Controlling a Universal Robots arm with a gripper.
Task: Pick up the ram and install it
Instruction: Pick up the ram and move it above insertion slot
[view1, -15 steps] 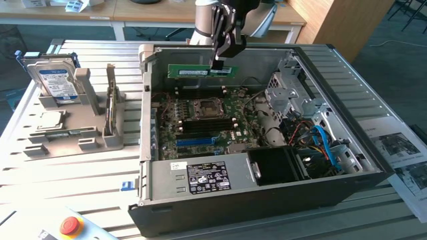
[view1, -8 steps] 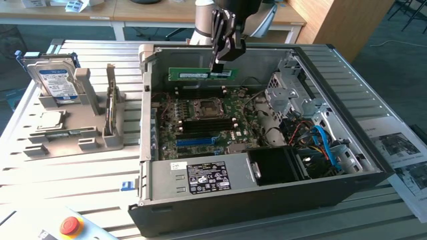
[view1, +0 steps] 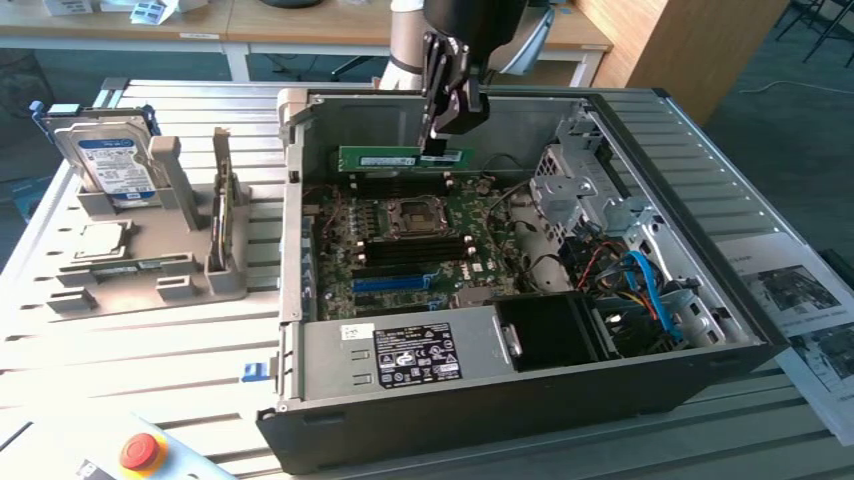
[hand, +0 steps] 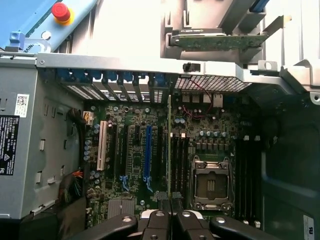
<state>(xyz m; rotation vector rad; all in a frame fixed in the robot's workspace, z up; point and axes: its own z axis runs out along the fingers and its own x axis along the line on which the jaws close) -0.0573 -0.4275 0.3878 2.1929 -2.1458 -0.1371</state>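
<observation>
- The jaws are closed on the ram (view1: 398, 158), pinching its upper edge near the end toward the exterior view's right.
- The ram, a long green stick with a white sticker, hangs level and on edge inside the open computer case (view1: 534, 410), over the middle of the motherboard (view1: 461, 235).
- In the wrist view the ram (hand: 169, 145) shows edge-on as a thin line running out from between the jaws. It lies along the black memory slots (hand: 180, 160) just beside the CPU socket (hand: 210, 182). Whether it touches a slot cannot be told.
- A blue slot (hand: 147, 150) lies on the ram's other side, parallel to it.
- The power supply (view1: 400, 355) fills the case's near corner.
- Outside the case, on the desk (view1: 160, 350), a grey fixture (view1: 94, 295) holds a hard drive (view1: 114, 165) and an upright expansion card (view1: 222, 195).
- A red stop button (view1: 140, 450) sits at the desk's near edge.
</observation>
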